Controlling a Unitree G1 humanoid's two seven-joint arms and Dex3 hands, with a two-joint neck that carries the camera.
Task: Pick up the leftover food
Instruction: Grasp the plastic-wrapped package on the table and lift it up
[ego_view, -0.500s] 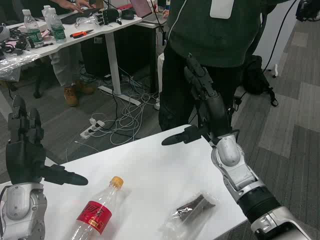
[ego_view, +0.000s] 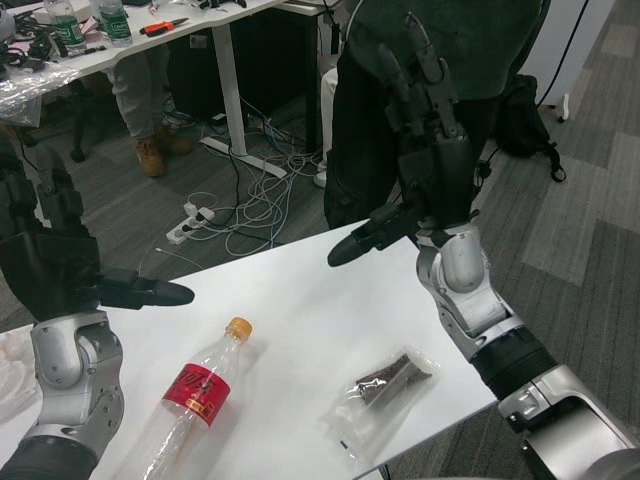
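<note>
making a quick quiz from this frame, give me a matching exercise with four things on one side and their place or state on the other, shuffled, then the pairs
Things:
1. plastic bottle
2. food bag
3. left robot hand
4. right robot hand

Places or states:
A. raised over the table's far edge, in front of a standing person, holding nothing
B. clear wrapper with dark food, near the table's right edge
C. lying on its side, orange cap, red label
D. raised at the left of the picture, holding nothing

Pairs: 1-C, 2-B, 3-D, 4-A

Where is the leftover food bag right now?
Head view: the leftover food bag lies near the table's front right edge, right of the bottle, below the raised right hand.
</note>
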